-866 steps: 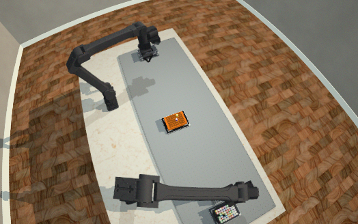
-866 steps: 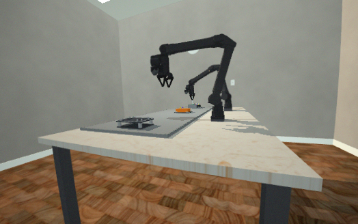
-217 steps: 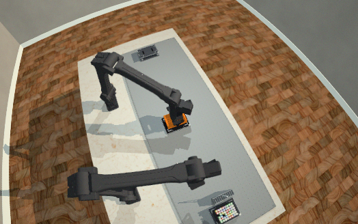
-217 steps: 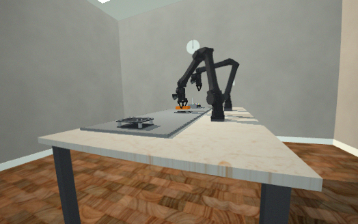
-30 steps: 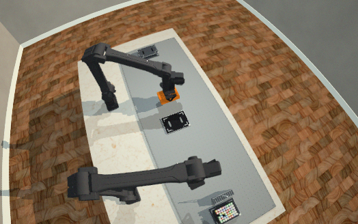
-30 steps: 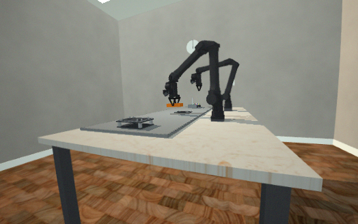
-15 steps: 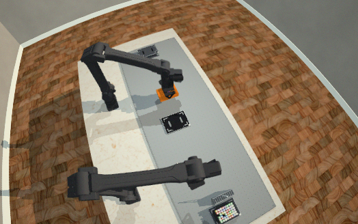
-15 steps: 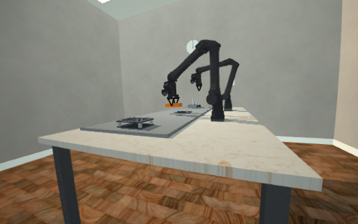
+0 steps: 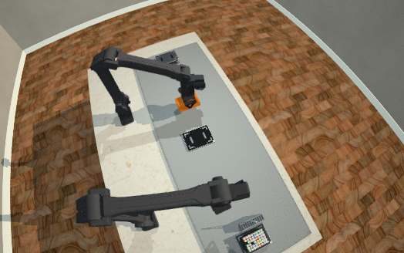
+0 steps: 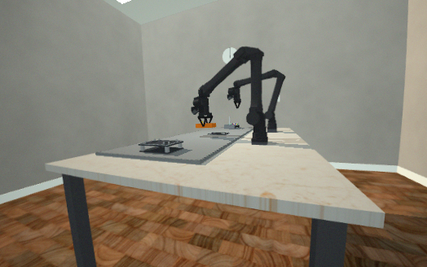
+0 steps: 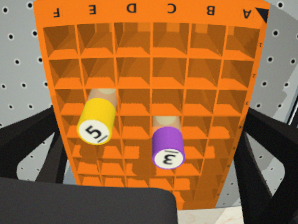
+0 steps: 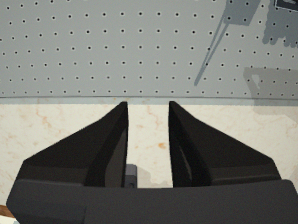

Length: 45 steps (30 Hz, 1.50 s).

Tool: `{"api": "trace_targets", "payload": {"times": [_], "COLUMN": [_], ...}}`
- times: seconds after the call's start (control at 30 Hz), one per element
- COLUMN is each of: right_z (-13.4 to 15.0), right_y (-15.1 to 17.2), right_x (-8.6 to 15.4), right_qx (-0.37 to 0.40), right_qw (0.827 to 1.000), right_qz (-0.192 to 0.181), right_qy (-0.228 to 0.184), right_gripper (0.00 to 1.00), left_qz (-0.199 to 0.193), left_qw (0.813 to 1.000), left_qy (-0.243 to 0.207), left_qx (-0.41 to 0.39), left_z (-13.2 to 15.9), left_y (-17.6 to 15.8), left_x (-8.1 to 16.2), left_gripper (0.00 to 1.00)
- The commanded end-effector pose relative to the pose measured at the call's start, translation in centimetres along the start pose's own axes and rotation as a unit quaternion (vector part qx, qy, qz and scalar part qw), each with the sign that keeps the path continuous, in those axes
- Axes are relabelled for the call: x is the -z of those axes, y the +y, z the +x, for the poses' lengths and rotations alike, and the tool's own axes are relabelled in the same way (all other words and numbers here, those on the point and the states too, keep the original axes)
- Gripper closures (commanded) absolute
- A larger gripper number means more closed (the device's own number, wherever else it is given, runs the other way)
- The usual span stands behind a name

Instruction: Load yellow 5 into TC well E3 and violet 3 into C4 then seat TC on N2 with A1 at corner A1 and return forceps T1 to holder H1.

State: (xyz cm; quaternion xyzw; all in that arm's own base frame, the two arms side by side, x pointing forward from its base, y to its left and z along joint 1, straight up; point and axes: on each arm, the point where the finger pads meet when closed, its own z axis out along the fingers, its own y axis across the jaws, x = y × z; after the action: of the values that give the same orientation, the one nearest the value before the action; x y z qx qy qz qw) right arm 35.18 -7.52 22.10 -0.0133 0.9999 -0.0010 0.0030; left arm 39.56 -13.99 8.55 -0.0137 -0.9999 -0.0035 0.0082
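Between the left arm's black fingers (image 9: 190, 105) (image 10: 204, 123), spread wide, the orange rectangular tube carrier (image 9: 181, 106) (image 10: 210, 125) (image 11: 150, 13) is clamped across its width, off the grey pegboard mat (image 9: 231, 154) (image 10: 134, 152) (image 11: 17, 75) (image 12: 100, 40). Below the gripper's camera, yellow-capped vial 5 (image 11: 97, 121) and violet-capped vial 3 (image 11: 168, 147) stand in it. Right gripper (image 10: 237, 106) (image 12: 148, 105): partly spread, nothing pinched; white stone-like tabletop (image 9: 135, 162) (image 10: 244, 175) (image 12: 65, 125) beneath.

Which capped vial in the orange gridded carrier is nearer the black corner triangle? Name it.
The violet-capped vial marked 3, in column C; the yellow-capped vial marked 5 is farther, in column E.
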Motion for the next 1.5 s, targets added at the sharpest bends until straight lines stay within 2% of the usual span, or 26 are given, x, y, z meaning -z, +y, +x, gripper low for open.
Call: {"api": "trace_targets", "payload": {"times": [0.0,0.13,0.2,0.4,0.43,0.63,1.0,1.1,1.2,1.47], "right_z": [-0.8,-0.8,-0.8,-0.8,-0.8,-0.8,-0.8,-0.8,-0.8,-0.8], "right_y": [-0.3,-0.3,-0.3,-0.3,-0.3,-0.3,-0.3,-0.3,-0.3,-0.3], "right_x": [1.2,1.2,1.2,1.2,1.2,1.2,1.2,1.2,1.2,1.2], "right_qx": [-0.007,-0.007,-0.007,-0.007,-0.007,-0.007,-0.007,-0.007,-0.007,-0.007], "right_qw": [1.0,1.0,1.0,1.0,1.0,1.0,1.0,1.0,1.0,1.0], "right_qz": [0.003,0.003,0.003,0.003,0.003,0.003,0.003,0.003,0.003,0.003], "right_qy": [-0.014,-0.014,-0.014,-0.014,-0.014,-0.014,-0.014,-0.014,-0.014,-0.014], "right_gripper": [0.76,0.76,0.76,0.76,0.76,0.76,0.76,0.76,0.76,0.76], "left_qz": [0.011,0.009,0.011,0.009,0.014,0.009,0.009,0.007,0.009,0.007], "left_qw": [0.999,1.0,0.999,1.0,0.999,1.0,0.999,1.0,0.999,1.0], "left_qy": [-0.032,-0.025,-0.034,-0.026,-0.05,-0.028,-0.035,-0.026,-0.035,-0.029], "left_qx": [-0.002,-0.002,-0.002,-0.002,-0.002,-0.002,-0.002,-0.002,-0.002,-0.002], "left_z": [-1.3,-0.7,-1.5,-0.9,-2.8,-1.1,-1.6,-1.0,-1.7,-1.2], "left_y": [0.5,1.4,1.5,2.3,2.0,3.5,4.9,5.5,5.9,7.4], "left_x": [2.3,1.7,2.4,1.8,3.6,1.9,2.4,1.8,2.3,1.8], "left_gripper": [1.0,1.0,1.0,1.0,1.0,1.0,1.0,1.0,1.0,1.0]}}
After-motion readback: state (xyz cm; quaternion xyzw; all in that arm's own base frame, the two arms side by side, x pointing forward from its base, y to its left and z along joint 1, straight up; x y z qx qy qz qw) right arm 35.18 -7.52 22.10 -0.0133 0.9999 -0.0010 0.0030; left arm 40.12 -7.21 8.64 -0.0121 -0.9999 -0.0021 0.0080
